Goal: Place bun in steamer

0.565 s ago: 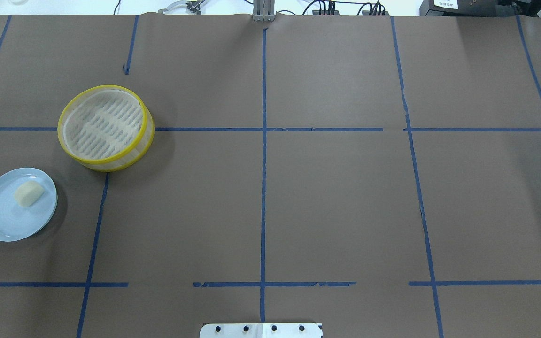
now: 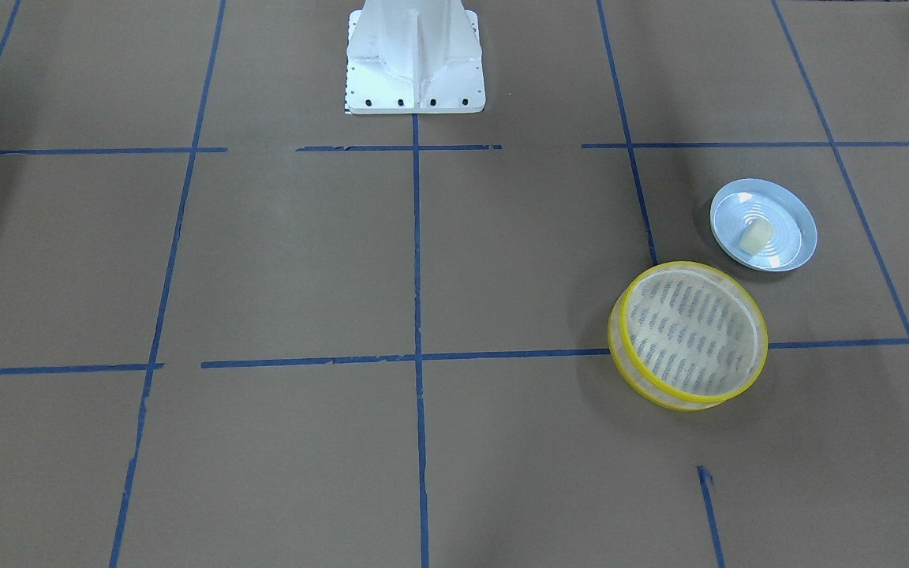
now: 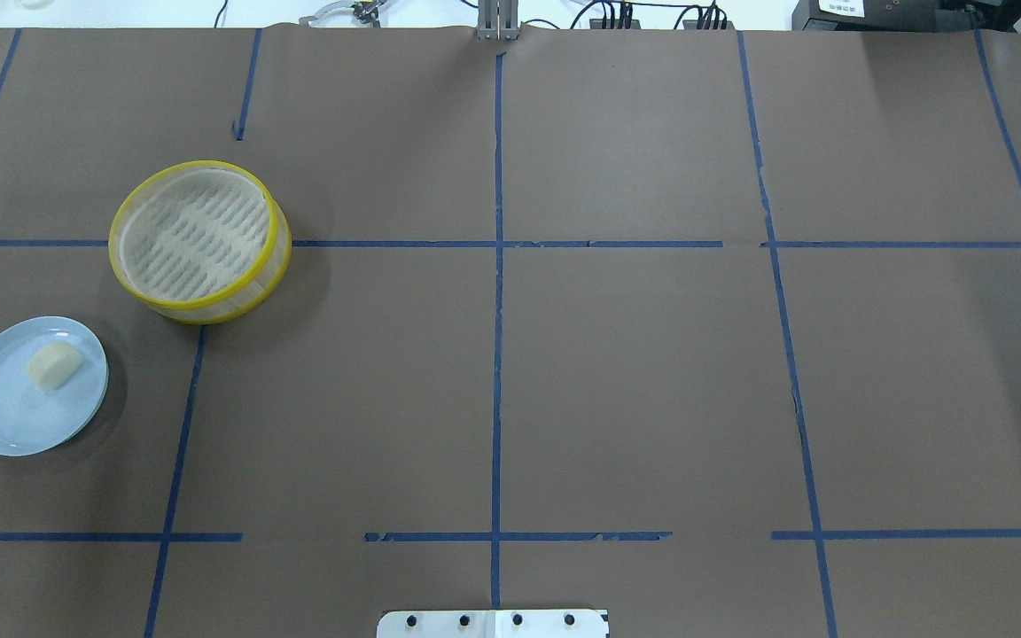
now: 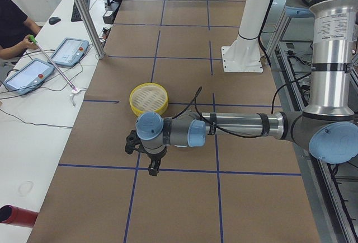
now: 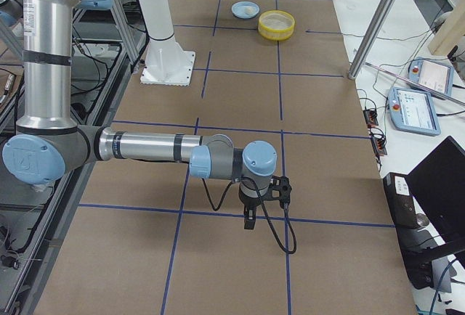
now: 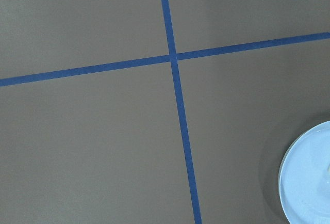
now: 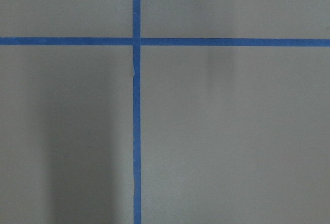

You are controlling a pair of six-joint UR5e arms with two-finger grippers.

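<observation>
nothing has shifted: cream-white blocky bun [image 3: 55, 366] lies on pale blue round plate [image 3: 5, 418], near yellow-rimmed steamer basket [image 3: 196, 304]; left gripper [image 4: 144, 156] and right gripper [image 5: 267, 202]: wide open, holding nothing.

Bright, even light is washing over my bench [image 3: 652, 372]; the steamer [image 3: 196, 239] is casting a soft shadow, everything looking sharp.

Table [image 3: 652, 372] covered in brown paper, gridded with blue tape [image 3: 497, 354]. In the overhead view, the yellow-rimmed steamer [image 3: 196, 235] sits at 10 o'clock from centre, across a tape line. Pale blue plate [image 3: 19, 412] near it at its 7 o'clock, not touching. White base plate [image 3: 493, 623] at the 6 o'clock edge.
</observation>
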